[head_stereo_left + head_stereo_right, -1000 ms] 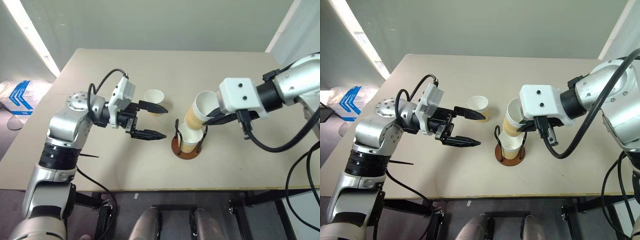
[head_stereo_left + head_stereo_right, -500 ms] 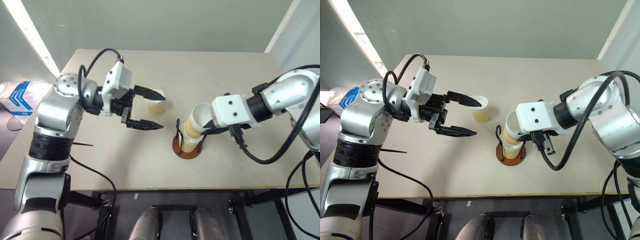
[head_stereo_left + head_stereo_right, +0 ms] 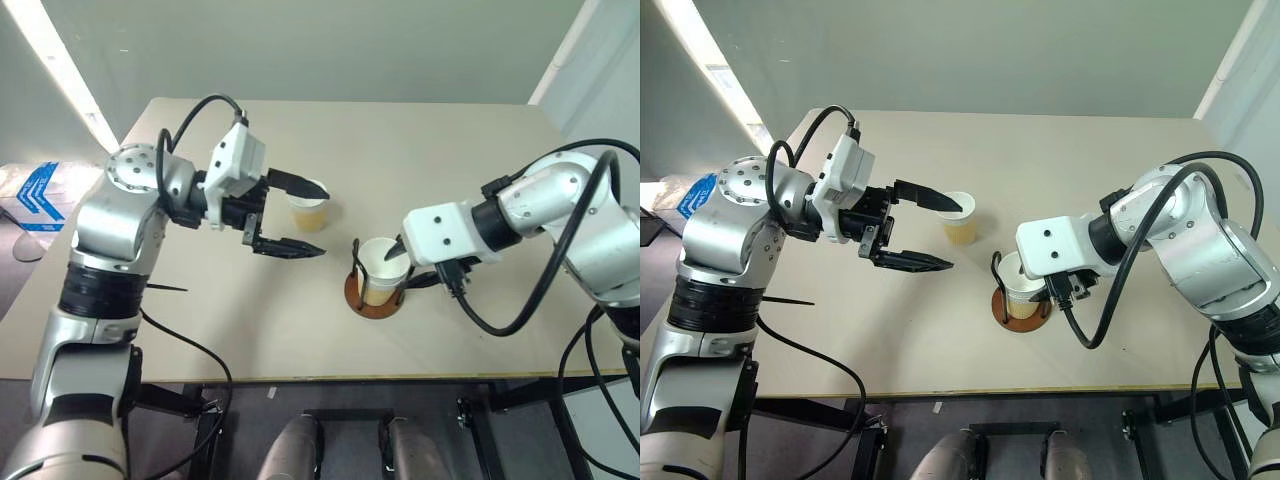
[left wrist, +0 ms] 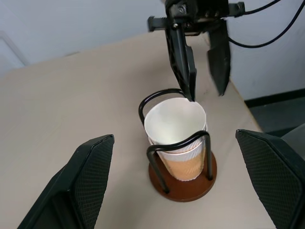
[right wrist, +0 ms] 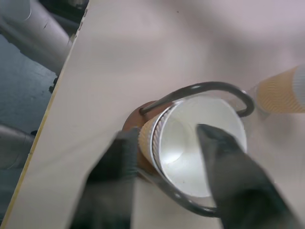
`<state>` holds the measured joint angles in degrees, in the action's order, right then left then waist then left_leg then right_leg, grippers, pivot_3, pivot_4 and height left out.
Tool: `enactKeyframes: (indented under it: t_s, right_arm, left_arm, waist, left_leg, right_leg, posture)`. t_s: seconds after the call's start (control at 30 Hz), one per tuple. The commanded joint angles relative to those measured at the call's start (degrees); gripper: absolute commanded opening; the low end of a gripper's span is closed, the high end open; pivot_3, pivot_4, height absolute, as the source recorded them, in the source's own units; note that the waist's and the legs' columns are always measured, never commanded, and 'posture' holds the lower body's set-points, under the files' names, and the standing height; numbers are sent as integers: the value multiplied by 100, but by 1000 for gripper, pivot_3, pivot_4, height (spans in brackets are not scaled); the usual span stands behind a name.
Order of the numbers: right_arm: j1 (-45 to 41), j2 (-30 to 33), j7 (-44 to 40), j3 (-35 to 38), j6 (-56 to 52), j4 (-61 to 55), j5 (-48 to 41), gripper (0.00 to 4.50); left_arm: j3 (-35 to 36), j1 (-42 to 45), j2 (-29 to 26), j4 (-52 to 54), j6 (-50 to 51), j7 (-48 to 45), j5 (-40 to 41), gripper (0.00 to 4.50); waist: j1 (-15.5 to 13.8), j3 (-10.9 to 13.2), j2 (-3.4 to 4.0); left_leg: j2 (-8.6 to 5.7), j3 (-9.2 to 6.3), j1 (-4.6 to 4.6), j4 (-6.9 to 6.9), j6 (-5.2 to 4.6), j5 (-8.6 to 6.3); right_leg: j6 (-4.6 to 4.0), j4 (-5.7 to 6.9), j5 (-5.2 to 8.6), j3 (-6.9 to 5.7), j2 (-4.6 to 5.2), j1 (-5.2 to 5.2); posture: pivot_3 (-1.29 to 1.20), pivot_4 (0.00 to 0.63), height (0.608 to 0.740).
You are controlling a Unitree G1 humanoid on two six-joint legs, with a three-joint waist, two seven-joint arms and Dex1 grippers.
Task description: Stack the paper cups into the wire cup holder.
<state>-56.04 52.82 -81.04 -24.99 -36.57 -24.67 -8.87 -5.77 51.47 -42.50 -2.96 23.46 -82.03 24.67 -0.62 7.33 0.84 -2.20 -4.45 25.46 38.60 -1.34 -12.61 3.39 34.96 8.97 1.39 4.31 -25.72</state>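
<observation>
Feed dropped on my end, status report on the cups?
Left hand open beside the loose cup. Right hand open over the stacked cups, one finger inside the rim. Two cups nested in holder. Nothing in the way.

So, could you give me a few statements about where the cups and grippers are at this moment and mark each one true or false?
1. Two nested paper cups stand in the wire cup holder. True.
2. The right gripper is clamped shut on the top cup's rim. False: its fingers are apart, one inside the rim, one outside.
3. A third cup stands on the table beside the left gripper. True.
4. The left gripper holds that third cup. False: its fingers are open, with nothing between them.
5. The holder lies tipped on its side. False: it stands upright on its base.
</observation>
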Motion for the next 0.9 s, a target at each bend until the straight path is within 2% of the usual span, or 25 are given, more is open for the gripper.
enactKeyframes:
  t_s: [0.03, 0.13, 0.33, 0.43, 0.6, 0.8, 0.9]
  right_arm:
    - [-130, -107, 351, 555, -368, -19, -166, 3402]
    - [-117, -216, 716, 1083, -932, 46, -466, 4411]
    - [253, -309, 1246, 2591, -2411, -175, -1615, 4411]
    - [562, -202, 1419, 3138, -2719, -280, -2014, 4411]
    - [1261, 202, 1695, 3526, -2635, -482, -2164, 4411]
    - [1528, 453, 1910, 3718, -2849, -710, -2653, 4411]
    - [1634, 564, 2004, 3780, -2912, -802, -2870, 4411]
  left_arm:
    - [32, 385, 102, 20, -223, 420, -292, 4500]
    - [-48, 503, 106, 62, -505, 607, -638, 4500]
    - [-408, 762, 20, 3, -1052, 857, -1460, 4500]
    - [-792, 853, -18, -111, -1226, 1102, -2177, 4500]
    - [-1467, 893, 11, -551, -2017, 1486, -3372, 4500]
    - [-1954, 1368, 341, -1810, -2715, 2265, -4502, 4500]
    - [-2069, 1573, 484, -2283, -3011, 2483, -4784, 4500]
  waist:
    - [-3, 1, -1]
    - [2, 1, -1]
    - [-9, 1, -2]
    - [-17, 1, -2]
    - [-18, 1, -2]
    - [-20, 2, -2]
    - [-23, 2, -2]
  left_leg:
    - [0, 0, 1, 1, 0, 0]
    - [-2, 3, 2, 4, 0, 1]
    - [-2, 1, 3, 1, 6, -2]
    - [-4, 1, 3, 0, 9, -4]
    - [-3, 0, 1, -1, 13, -6]
    - [-4, 3, 2, -2, 15, -6]
    - [-6, 4, 4, -2, 14, -6]
  right_leg:
    - [0, -1, 0, 0, 0, 0]
    - [-1, -3, -1, 1, 1, -1]
    - [1, -4, -1, 1, 0, 0]
    - [3, -6, 1, 2, 0, 1]
    - [5, -6, 2, 3, 0, -2]
    - [12, -3, -2, 8, 0, -8]
    - [13, -7, -1, 9, 0, -8]
  posture:
    - [0, 150, 740]
    - [0, 150, 740]
    - [0, 150, 740]
    - [0, 150, 740]
    - [0, 150, 740]
    - [0, 150, 740]
    - [0, 150, 740]
